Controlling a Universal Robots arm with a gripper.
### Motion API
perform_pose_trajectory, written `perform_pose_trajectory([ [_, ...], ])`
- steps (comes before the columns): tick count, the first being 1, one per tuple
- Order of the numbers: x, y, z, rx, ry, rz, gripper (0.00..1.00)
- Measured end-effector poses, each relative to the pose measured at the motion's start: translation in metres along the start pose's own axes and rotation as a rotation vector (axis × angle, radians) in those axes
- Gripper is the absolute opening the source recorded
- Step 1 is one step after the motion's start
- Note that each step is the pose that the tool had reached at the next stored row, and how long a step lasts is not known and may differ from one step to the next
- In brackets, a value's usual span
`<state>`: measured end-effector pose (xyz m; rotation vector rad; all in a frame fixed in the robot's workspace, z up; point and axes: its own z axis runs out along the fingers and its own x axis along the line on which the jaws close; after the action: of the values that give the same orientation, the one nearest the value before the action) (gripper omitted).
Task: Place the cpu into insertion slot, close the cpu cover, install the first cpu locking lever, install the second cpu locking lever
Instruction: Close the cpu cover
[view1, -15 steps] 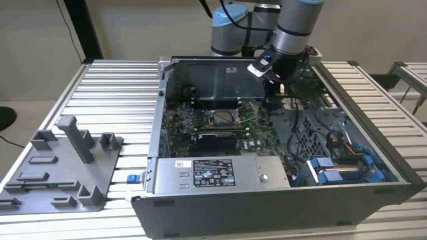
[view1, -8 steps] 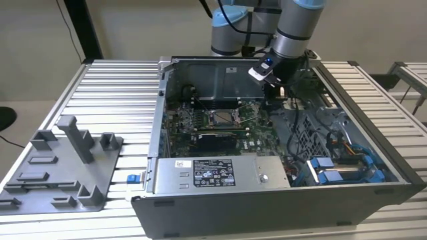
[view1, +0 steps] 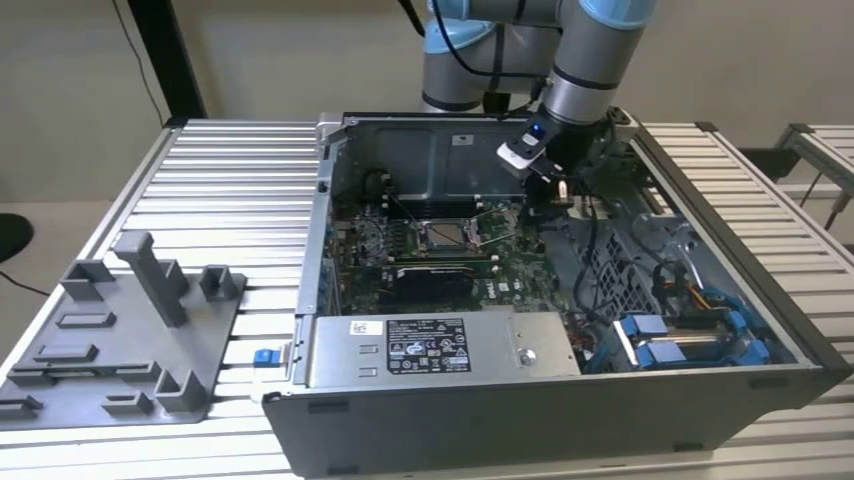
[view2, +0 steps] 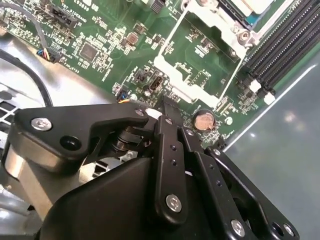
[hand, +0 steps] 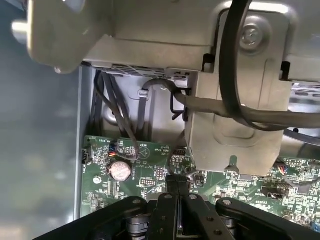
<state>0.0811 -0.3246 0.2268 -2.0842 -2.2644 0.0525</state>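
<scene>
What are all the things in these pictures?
big grey metal computer case: one, grey, open, on the table.
slatted silver metal table: one, silver, under everything.
green motherboard: one, green, inside the case.
square silver-rimmed insertion slot: one, silver, mid-board.
long black memory slots: several, black, beside the slot.
round silver coin battery: one, silver, board's edge.
grey plastic holder tray: one, grey, on the table, exterior view's left.
blue plastic drive holders: about two, blue, case corner, exterior view's right.
silver and light-blue robot arm: one, reaching into the case.
black claw: one, black, shut, over the board near the battery.
</scene>
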Motion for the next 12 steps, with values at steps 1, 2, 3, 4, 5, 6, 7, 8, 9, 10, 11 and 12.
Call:
perform_pose_trajectory([
  [1,-0.0001,-0.0004,0.0006,0.0038,0.0002,-0.001,0.00],
  [2,-0.0001,-0.0008,0.0008,0.0106,0.0007,-0.001,0.00],
  [3,-0.0002,-0.0011,0.0009,0.0197,0.0014,-0.001,0.00],
  [4,-0.0003,-0.0013,0.0011,0.0267,0.0021,-0.001,0.00],
  [5,-0.0005,-0.0013,0.0014,0.0312,0.0026,0.000,0.00],
  [6,-0.0008,-0.0013,0.0020,0.0342,0.0028,0.000,0.00],
  [7,-0.0011,-0.0013,0.0027,0.0360,0.0030,0.000,0.00],
  [8,-0.0013,-0.0013,0.0029,0.0373,0.0032,0.000,0.00],
  [9,-0.0013,-0.0013,0.0028,0.0386,0.0034,0.000,0.00],
  [10,-0.0015,-0.0013,0.0026,0.0410,0.0039,0.000,0.00],
  [11,-0.0017,-0.0014,0.0020,0.0446,0.0049,0.000,0.00],
  [12,-0.0017,-0.0015,0.0012,0.0477,0.0059,0.000,0.00],
])
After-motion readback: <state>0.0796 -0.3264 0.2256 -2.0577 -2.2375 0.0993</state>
